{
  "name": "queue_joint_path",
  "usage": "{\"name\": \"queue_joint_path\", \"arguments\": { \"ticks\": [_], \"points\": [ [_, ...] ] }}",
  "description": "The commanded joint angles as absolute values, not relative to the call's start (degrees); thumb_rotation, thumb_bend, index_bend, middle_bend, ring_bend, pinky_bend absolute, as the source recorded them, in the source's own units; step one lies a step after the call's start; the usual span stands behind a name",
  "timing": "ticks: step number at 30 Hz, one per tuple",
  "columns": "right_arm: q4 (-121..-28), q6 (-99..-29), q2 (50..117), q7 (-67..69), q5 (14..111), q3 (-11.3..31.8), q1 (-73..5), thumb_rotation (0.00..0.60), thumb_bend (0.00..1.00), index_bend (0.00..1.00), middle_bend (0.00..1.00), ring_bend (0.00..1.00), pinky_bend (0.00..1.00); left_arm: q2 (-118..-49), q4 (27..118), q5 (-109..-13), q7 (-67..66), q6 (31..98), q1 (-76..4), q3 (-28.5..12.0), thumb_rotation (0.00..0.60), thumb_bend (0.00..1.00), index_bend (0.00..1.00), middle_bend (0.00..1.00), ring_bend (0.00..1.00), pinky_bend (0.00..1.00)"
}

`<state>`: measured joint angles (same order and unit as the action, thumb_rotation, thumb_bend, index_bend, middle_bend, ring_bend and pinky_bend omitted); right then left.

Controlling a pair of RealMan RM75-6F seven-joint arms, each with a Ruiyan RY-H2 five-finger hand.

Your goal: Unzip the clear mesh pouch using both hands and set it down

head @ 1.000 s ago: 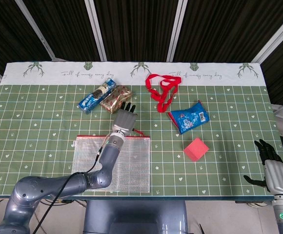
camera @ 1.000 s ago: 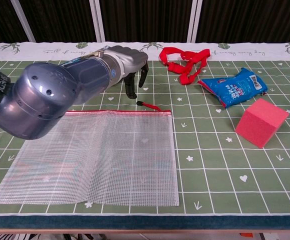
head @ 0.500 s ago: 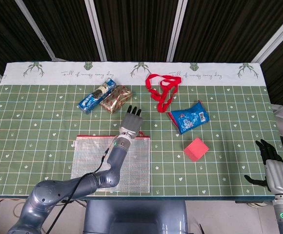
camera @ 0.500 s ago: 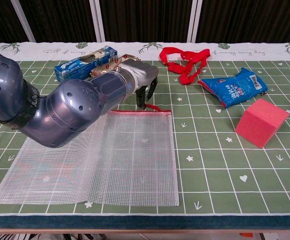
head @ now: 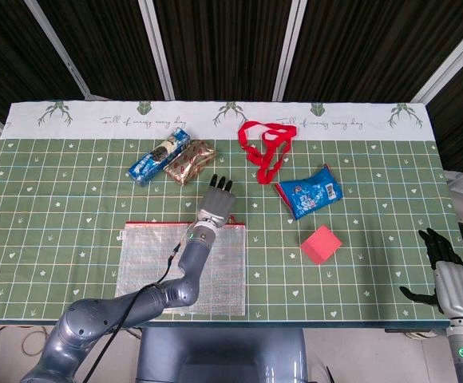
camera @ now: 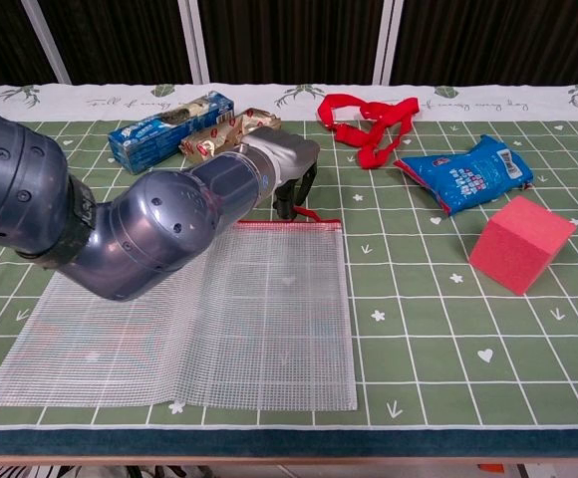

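Presently, item one: clear mesh pouch (camera: 219,309), lying flat near the front edge of the desk (head: 72,207), left of centre, its red zipper edge facing the far side and the red pull tab (camera: 309,213) at its far right corner. My left hand (head: 215,204) hovered at that corner, fingers stretched forward low over the tab; whether they had closed on it I could not tell, since my own forearm hid the contact. My right hand (head: 447,275) hung off the right front corner, fingers apart, holding nothing, well away from the pouch. Risks, as I judged them: with nothing pinning the pouch, a pull on the tab would likely drag the whole thing instead of opening it; the thin tab could also slip from my fingertips. Others: blue snack pack (head: 159,155) and gold wrapped bar (head: 190,162) just beyond my left hand; red strap (head: 265,150) toward the far edge; blue bag (head: 310,191) and pink cube (head: 320,243) right of the pouch, along my right hand's likely approach.
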<state>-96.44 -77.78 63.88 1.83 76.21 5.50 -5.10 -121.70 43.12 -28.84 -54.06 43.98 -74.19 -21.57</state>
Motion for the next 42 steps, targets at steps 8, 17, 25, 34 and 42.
{"name": "queue_joint_path", "arguments": {
  "ticks": [8, 17, 25, 34, 42],
  "points": [
    [-96.6, -77.6, 63.8, 1.9, 76.0, 5.5, -5.1, 0.6, 0.15, 0.0, 0.0, 0.0, 0.2, -122.3, 42.0, -29.0, -54.0, 43.2, -74.3, -21.7, 0.6, 0.38, 0.54, 0.12, 0.0, 0.0],
    [-96.8, -77.4, 63.7, 2.1, 76.0, 5.4, -5.1, 0.6, 0.15, 0.0, 0.0, 0.0, 0.2, -121.0, 44.1, -30.5, -53.0, 44.3, -73.7, -21.8, 0.6, 0.46, 0.57, 0.12, 0.0, 0.0],
    [-97.5, -77.2, 63.3, 2.2, 75.9, 5.2, -5.0, 0.6, 0.15, 0.0, 0.0, 0.0, 0.2, -117.0, 51.4, -31.9, -52.5, 47.0, -73.4, -22.9, 0.6, 0.47, 0.58, 0.13, 0.0, 0.0],
    [-100.4, -76.5, 62.2, 2.0, 74.6, 5.9, -5.5, 0.6, 0.16, 0.0, 0.0, 0.0, 0.2, -108.7, 66.3, -33.0, -53.3, 51.6, -73.1, -25.5, 0.6, 0.47, 0.58, 0.13, 0.0, 0.0],
    [-108.5, -72.6, 60.2, 1.6, 69.0, 9.7, -8.7, 0.6, 0.17, 0.01, 0.0, 0.0, 0.2, -102.7, 75.9, -32.4, -54.4, 54.6, -73.8, -27.7, 0.6, 0.47, 0.59, 0.13, 0.0, 0.0]
  ]
}}
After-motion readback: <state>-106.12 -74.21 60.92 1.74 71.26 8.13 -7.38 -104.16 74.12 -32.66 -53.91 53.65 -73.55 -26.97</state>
